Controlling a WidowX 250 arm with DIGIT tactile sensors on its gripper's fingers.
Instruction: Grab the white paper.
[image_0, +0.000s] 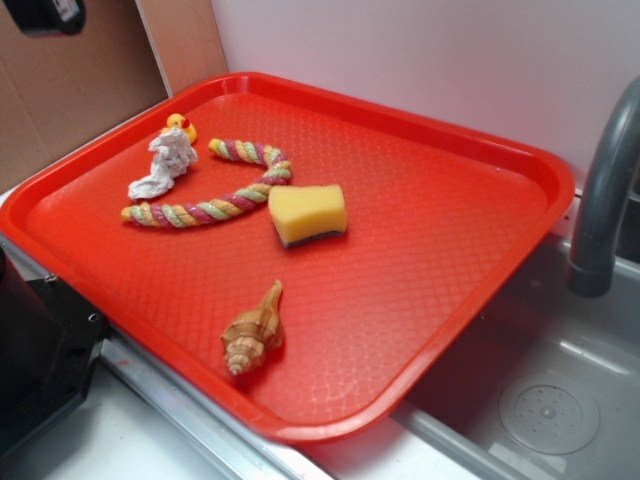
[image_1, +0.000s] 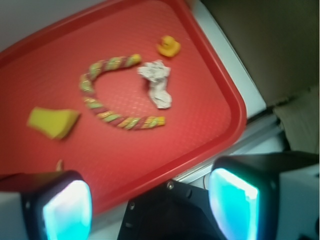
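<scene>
The white paper (image_0: 163, 165) is a crumpled wad lying near the far left corner of the red tray (image_0: 470, 130), just in front of a yellow rubber duck (image_0: 181, 127). The wrist view shows the paper (image_1: 157, 82) well ahead, between the duck (image_1: 169, 46) and the curved rope. My gripper (image_1: 150, 207) hangs high above the tray's near edge, open, with nothing between its fingers (image_1: 234, 202). In the exterior view part of the gripper shows at the top left corner.
A pastel twisted rope (image_0: 215, 195) curves beside the paper. A yellow sponge block (image_0: 308, 213) and a brown seashell (image_0: 254, 331) lie on the tray. A grey faucet (image_0: 605, 190) rises over a metal sink (image_0: 545, 410) at right. A black robot base (image_0: 40, 350) stands at left.
</scene>
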